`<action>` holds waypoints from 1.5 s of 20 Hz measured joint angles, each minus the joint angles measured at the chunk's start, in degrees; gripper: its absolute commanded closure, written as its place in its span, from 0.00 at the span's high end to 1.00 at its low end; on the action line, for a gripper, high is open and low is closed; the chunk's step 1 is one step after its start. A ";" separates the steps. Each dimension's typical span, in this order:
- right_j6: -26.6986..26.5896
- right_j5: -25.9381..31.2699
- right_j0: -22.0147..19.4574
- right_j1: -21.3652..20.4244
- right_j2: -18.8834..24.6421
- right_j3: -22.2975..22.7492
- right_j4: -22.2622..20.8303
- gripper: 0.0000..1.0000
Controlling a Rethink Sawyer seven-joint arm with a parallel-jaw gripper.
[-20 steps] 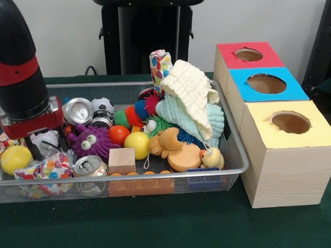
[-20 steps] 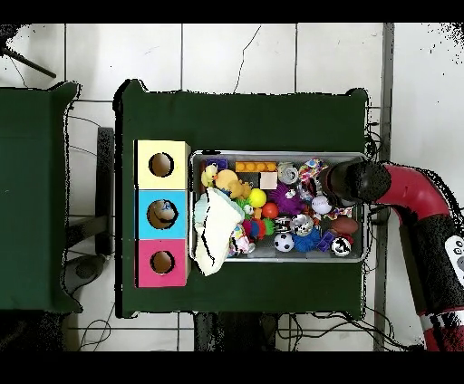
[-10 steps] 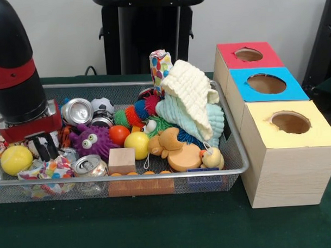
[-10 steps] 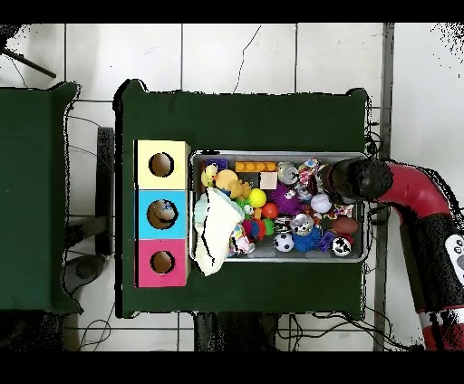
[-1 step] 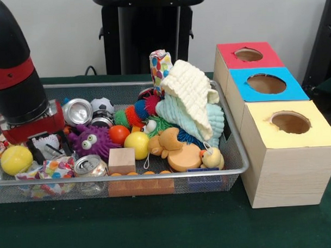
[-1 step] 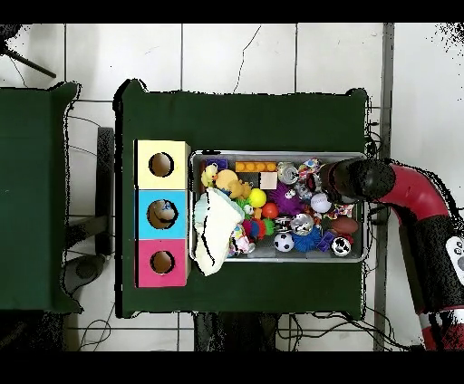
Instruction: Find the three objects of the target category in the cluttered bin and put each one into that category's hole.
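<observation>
While we search the bin (image 5: 156, 174):
Our end effector (image 5: 47, 151) closes on a white paper cup (image 5: 46, 144) directly beneath.

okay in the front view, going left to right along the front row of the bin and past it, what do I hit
Yellow ball → confetti-print paper cup → upright can → wooden cube → small rubber duck → yellow-topped box.
</observation>
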 measured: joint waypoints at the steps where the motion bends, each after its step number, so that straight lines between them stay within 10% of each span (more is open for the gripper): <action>1: 0.00 -0.01 0.03 0.02 0.00 0.00 0.08 1.00; 19: 0.00 -4.04 0.30 -2.12 -0.04 2.64 0.16 1.00; 20: 0.00 -4.48 0.32 -1.93 -0.04 2.64 0.17 0.00; 30: 0.00 -6.46 0.29 -1.44 -0.04 2.70 0.17 0.00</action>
